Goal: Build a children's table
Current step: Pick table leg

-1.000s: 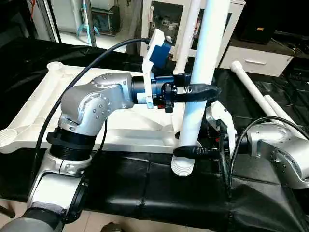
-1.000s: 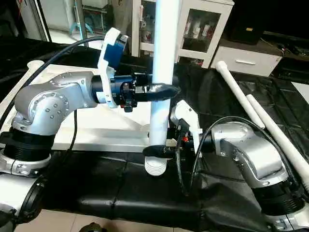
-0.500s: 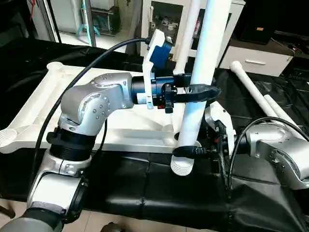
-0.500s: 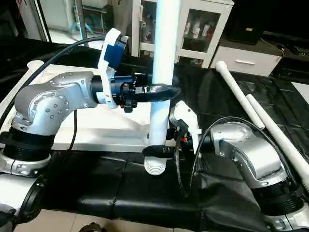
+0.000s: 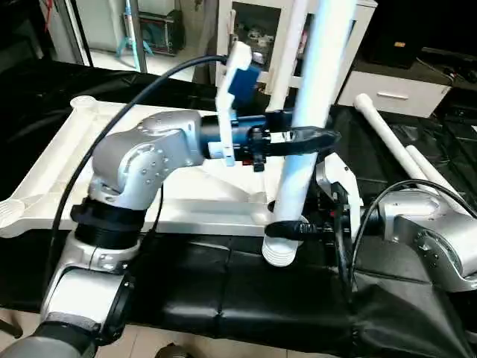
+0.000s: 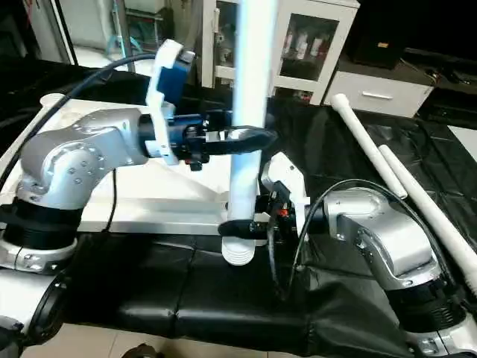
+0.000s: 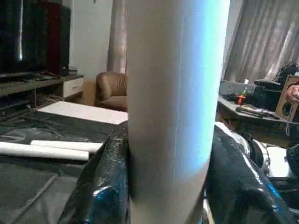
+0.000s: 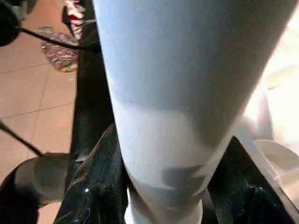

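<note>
The white table top (image 5: 63, 160) lies underside up on black cloth. A long white leg (image 5: 309, 89) stands nearly upright at its near right corner. My left gripper (image 5: 307, 137) is shut on the leg's middle, with its black fingers (image 7: 100, 186) on both sides of the tube. My right gripper (image 5: 287, 229) is shut on the leg just above its ribbed threaded end (image 5: 279, 253). That end hangs over the cloth in front of the top's near edge. The corner socket there is hidden behind the leg. A second leg (image 5: 289, 48) rises behind it.
Two loose white legs (image 6: 365, 142) (image 6: 417, 201) lie on the black cloth (image 5: 223, 291) at the right. A glass-door cabinet (image 6: 298, 45) and a low white drawer unit (image 5: 395, 93) stand behind. A black cable (image 5: 149, 86) arcs over my left arm.
The leg and both grippers have barely moved. Both grips hold as before.
</note>
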{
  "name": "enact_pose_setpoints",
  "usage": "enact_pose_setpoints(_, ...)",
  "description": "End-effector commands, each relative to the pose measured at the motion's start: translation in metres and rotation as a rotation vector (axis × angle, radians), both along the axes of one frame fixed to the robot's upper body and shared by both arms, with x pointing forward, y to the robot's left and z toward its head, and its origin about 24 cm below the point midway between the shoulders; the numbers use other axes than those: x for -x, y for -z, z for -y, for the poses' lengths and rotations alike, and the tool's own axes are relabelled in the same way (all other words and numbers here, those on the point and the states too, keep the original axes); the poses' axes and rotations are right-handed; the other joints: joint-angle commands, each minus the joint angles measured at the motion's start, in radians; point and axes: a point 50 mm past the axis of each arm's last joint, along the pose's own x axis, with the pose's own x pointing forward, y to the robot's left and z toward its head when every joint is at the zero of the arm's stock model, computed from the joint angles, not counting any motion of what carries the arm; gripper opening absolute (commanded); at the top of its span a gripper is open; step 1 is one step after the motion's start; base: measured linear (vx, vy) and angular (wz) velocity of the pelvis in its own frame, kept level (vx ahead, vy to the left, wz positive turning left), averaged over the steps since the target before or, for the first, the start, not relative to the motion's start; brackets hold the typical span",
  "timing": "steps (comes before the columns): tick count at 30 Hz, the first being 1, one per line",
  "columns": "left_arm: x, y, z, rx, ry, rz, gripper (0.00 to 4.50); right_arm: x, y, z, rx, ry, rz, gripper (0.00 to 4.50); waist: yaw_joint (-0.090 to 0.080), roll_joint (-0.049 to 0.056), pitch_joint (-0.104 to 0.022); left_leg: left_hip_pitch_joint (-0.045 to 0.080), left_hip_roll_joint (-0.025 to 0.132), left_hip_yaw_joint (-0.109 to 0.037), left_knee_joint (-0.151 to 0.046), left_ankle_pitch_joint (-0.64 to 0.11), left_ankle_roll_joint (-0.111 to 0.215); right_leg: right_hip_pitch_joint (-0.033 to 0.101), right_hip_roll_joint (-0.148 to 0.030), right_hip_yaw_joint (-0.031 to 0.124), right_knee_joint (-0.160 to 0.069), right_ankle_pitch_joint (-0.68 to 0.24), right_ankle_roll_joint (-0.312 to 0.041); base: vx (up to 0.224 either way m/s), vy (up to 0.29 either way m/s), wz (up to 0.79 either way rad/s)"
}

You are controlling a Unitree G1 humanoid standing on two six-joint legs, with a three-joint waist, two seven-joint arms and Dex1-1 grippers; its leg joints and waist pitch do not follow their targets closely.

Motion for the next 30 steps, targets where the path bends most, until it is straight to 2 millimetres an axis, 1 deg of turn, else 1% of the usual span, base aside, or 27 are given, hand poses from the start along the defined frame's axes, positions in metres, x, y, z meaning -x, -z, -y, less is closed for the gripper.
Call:
enact_pose_setpoints(1, 0.004, -0.004, -0.006, 0.027, 0.006, 0.031, 2.76, -0.009, -0.006, 0.015, -0.016, 0.124, 0.023, 1.84, -0.002, 0.002, -0.075, 0.009, 0.022, -0.002, -0.069, -0.144, -0.027, 0.055, -0.048, 0.041, -0.065, -0.193, -0.174, 0.000, 0.000, 0.00)
enact_pose_setpoints(2, 0.004, -0.004, -0.006, 0.027, 0.005, 0.031, 2.76, -0.009, -0.006, 0.015, -0.016, 0.125, 0.024, 1.84, -0.004, 0.001, -0.075, 0.009, 0.021, -0.002, -0.069, -0.149, -0.029, 0.055, -0.047, 0.041, -0.066, -0.198, -0.172, 0.000, 0.000, 0.00)
enact_pose_setpoints(3, 0.002, -0.002, -0.008, 0.027, -0.012, 0.045, 2.91, -0.011, -0.006, 0.016, -0.020, 0.152, 0.032, 1.84, -0.003, 0.006, -0.075, 0.011, 0.021, -0.003, -0.070, -0.156, -0.033, 0.054, -0.047, 0.041, -0.068, -0.205, -0.168, 0.000, 0.000, 0.00)
enact_pose_setpoints(6, -0.005, -0.004, -0.014, 0.081, -0.078, 0.083, 3.16, -0.018, -0.005, 0.020, -0.032, 0.243, 0.055, 1.84, -0.004, 0.010, -0.076, 0.012, 0.020, -0.003, -0.071, -0.162, -0.040, 0.052, -0.047, 0.040, -0.069, -0.194, -0.169, 0.000, 0.000, 0.00)
enact_pose_setpoints(7, -0.006, -0.005, -0.015, 0.090, -0.086, 0.087, 3.19, -0.019, -0.005, 0.020, -0.033, 0.254, 0.058, 1.84, -0.003, 0.009, -0.077, 0.012, 0.020, -0.003, -0.070, -0.158, -0.041, 0.053, -0.047, 0.040, -0.068, -0.186, -0.171, 0.000, 0.000, 0.00)
enact_pose_setpoints(8, -0.009, -0.006, -0.022, 0.114, -0.105, 0.091, 3.19, -0.025, -0.005, 0.024, -0.038, 0.320, 0.076, 1.84, -0.001, 0.008, -0.077, 0.012, 0.020, -0.004, -0.071, -0.155, -0.045, 0.054, -0.046, 0.039, -0.065, -0.174, -0.176, 0.000, 0.000, 0.00)
enact_pose_setpoints(10, -0.010, -0.005, -0.027, 0.117, -0.114, 0.090, 3.19, -0.029, -0.004, 0.027, -0.041, 0.369, 0.089, 1.84, -0.005, 0.012, -0.077, 0.011, 0.017, -0.002, -0.071, -0.167, -0.054, 0.054, -0.045, 0.039, -0.065, -0.180, -0.172, 0.000, 0.000, 0.00)
enact_pose_setpoints(11, -0.012, 0.001, -0.033, 0.083, -0.131, 0.096, 3.19, -0.033, -0.003, 0.030, -0.042, 0.416, 0.097, 1.84, -0.005, 0.012, -0.078, 0.012, 0.017, -0.003, -0.071, -0.166, -0.055, 0.055, -0.045, 0.039, -0.065, -0.180, -0.170, 0.000, 0.000, 0.00)
enact_pose_setpoints(12, -0.014, 0.010, -0.036, 0.013, -0.155, 0.120, 3.19, -0.036, -0.002, 0.033, -0.037, 0.455, 0.114, 1.84, -0.006, 0.012, -0.076, 0.012, 0.017, -0.004, -0.074, -0.168, -0.051, 0.052, -0.045, 0.040, -0.069, -0.196, -0.157, 0.000, 0.000, 0.00)
enact_pose_setpoints(13, -0.018, 0.038, -0.037, -0.194, -0.182, 0.170, 3.19, -0.042, -0.002, 0.040, -0.037, 0.534, 0.134, 1.84, -0.009, 0.009, -0.076, 0.011, 0.017, -0.003, -0.074, -0.169, -0.053, 0.054, -0.044, 0.040, -0.068, -0.199, -0.152, 0.000, 0.000, 0.00)
enact_pose_setpoints(14, -0.019, 0.049, -0.038, -0.275, -0.185, 0.192, 3.19, -0.043, -0.003, 0.043, -0.039, 0.556, 0.144, 1.84, -0.010, 0.012, -0.075, 0.012, 0.018, -0.005, -0.076, -0.173, -0.049, 0.050, -0.043, 0.041, -0.075, -0.233, -0.115, 0.000, 0.000, 0.00)
enact_pose_setpoints(15, -0.020, 0.069, -0.037, -0.413, -0.179, 0.235, 3.19, -0.045, -0.003, 0.047, -0.040, 0.591, 0.156, 1.84, -0.010, 0.011, -0.076, 0.014, 0.018, -0.005, -0.077, -0.167, -0.052, 0.049, -0.043, 0.043, -0.076, -0.241, -0.095, 0.000, 0.000, 0.00)
enact_pose_setpoints(16, -0.020, 0.081, -0.036, -0.493, -0.168, 0.265, 3.19, -0.046, -0.004, 0.050, -0.043, 0.613, 0.161, 1.84, -0.011, 0.016, -0.077, 0.015, 0.018, -0.004, -0.077, -0.165, -0.056, 0.049, -0.044, 0.044, -0.071, -0.235, -0.095, 0.000, 0.000, 0.00)
enact_pose_setpoints(17, -0.020, 0.095, -0.034, -0.566, -0.135, 0.282, 3.19, -0.046, -0.004, 0.053, -0.040, 0.618, 0.162, 1.84, -0.010, 0.022, -0.079, 0.019, 0.019, -0.003, -0.076, -0.159, -0.056, 0.045, -0.042, 0.044, -0.075, -0.214, -0.096, 0.000, 0.000, 0.00)
enact_pose_setpoints(18, -0.019, 0.103, -0.033, -0.606, -0.111, 0.289, 3.19, -0.045, -0.005, 0.054, -0.038, 0.620, 0.161, 1.84, -0.008, 0.022, -0.082, 0.019, 0.020, -0.004, -0.076, -0.149, -0.059, 0.049, -0.044, 0.044, -0.066, -0.168, -0.113, 0.000, 0.000, 0.00)
enact_pose_setpoints(19, -0.018, 0.110, -0.031, -0.631, -0.087, 0.297, 3.19, -0.044, -0.006, 0.056, -0.031, 0.622, 0.165, 1.84, -0.008, 0.026, -0.084, 0.018, 0.021, -0.004, -0.075, -0.143, -0.059, 0.051, -0.045, 0.044, -0.062, -0.143, -0.124, 0.000, 0.000, 0.00)
enact_pose_setpoints(20, -0.018, 0.110, -0.031, -0.631, -0.087, 0.297, 3.19, -0.044, -0.006, 0.056, -0.031, 0.622, 0.165, 1.84, -0.007, 0.023, -0.084, 0.015, 0.022, -0.005, -0.074, -0.132, -0.060, 0.054, -0.046, 0.043, -0.057, -0.100, -0.147, 0.000, 0.000, 0.00)
enact_pose_setpoints(21, -0.017, 0.120, -0.022, -0.606, -0.050, 0.271, 3.19, -0.040, -0.012, 0.058, -0.047, 0.611, 0.152, 1.84, -0.008, 0.021, -0.084, 0.013, 0.021, -0.004, -0.074, -0.130, -0.059, 0.056, -0.046, 0.043, -0.055, -0.084, -0.159, 0.000, 0.000, 0.00)
enact_pose_setpoints(22, -0.017, 0.123, -0.019, -0.600, -0.035, 0.261, 3.19, -0.039, -0.014, 0.058, -0.053, 0.604, 0.147, 1.84, -0.007, 0.019, -0.083, 0.014, 0.019, -0.002, -0.072, -0.130, -0.050, 0.058, -0.045, 0.043, -0.056, -0.068, -0.176, 0.000, 0.000, 0.00)
enact_pose_setpoints(23, -0.017, 0.125, -0.017, -0.595, -0.024, 0.249, 3.19, -0.038, -0.014, 0.058, -0.054, 0.591, 0.142, 1.84, -0.005, 0.015, -0.082, 0.013, 0.018, 0.000, -0.071, -0.133, -0.039, 0.059, -0.047, 0.044, -0.057, -0.073, -0.186, 0.000, 0.000, 0.00)
enact_pose_setpoints(24, -0.017, 0.126, -0.017, -0.595, -0.019, 0.243, 3.19, -0.037, -0.014, 0.058, -0.052, 0.583, 0.140, 1.84, -0.004, 0.013, -0.082, 0.010, 0.020, -0.001, -0.072, -0.139, -0.035, 0.061, -0.051, 0.044, -0.057, -0.094, -0.186, 0.000, 0.000, 0.00)
enact_pose_setpoints(25, -0.018, 0.127, -0.017, -0.594, -0.013, 0.237, 3.19, -0.036, -0.014, 0.058, -0.051, 0.575, 0.137, 1.84, -0.004, 0.014, -0.081, 0.011, 0.021, -0.001, -0.072, -0.148, -0.035, 0.059, -0.052, 0.044, -0.058, -0.108, -0.185, 0.000, 0.000, 0.00)
enact_pose_setpoints(26, -0.018, 0.132, -0.018, -0.613, 0.010, 0.231, 3.19, -0.034, -0.012, 0.056, -0.046, 0.561, 0.130, 1.84, -0.008, 0.018, -0.079, 0.011, 0.019, -0.002, -0.074, -0.164, -0.035, 0.059, -0.051, 0.044, -0.064, -0.144, -0.178, 0.000, 0.000, 0.00)
enact_pose_setpoints(27, -0.018, 0.136, -0.020, -0.631, 0.024, 0.236, 3.19, -0.033, -0.011, 0.055, -0.042, 0.549, 0.127, 1.84, -0.011, 0.014, -0.077, 0.011, 0.018, -0.001, -0.074, -0.178, -0.031, 0.058, -0.051, 0.044, -0.070, -0.175, -0.168, 0.000, 0.000, 0.00)
enact_pose_setpoints(28, -0.019, 0.138, -0.020, -0.644, 0.029, 0.242, 3.19, -0.033, -0.010, 0.054, -0.041, 0.544, 0.125, 1.84, -0.012, 0.014, -0.077, 0.011, 0.019, -0.002, -0.075, -0.186, -0.033, 0.058, -0.052, 0.044, -0.071, -0.192, -0.164, 0.000, 0.000, 0.00)
enact_pose_setpoints(29, -0.019, 0.142, -0.022, -0.667, 0.041, 0.248, 3.19, -0.031, -0.010, 0.052, -0.047, 0.528, 0.113, 1.84, -0.015, 0.020, -0.077, 0.013, 0.019, -0.003, -0.075, -0.197, -0.033, 0.056, -0.052, 0.044, -0.075, -0.215, -0.157, 0.000, 0.000, 0.00)
enact_pose_setpoints(30, -0.019, 0.142, -0.022, -0.667, 0.041, 0.248, 3.19, -0.031, -0.010, 0.052, -0.047, 0.528, 0.113, 1.84, -0.018, 0.019, -0.078, 0.012, 0.020, -0.004, -0.075, -0.200, -0.033, 0.057, -0.052, 0.044, -0.074, -0.223, -0.153, 0.000, 0.000, 0.00)
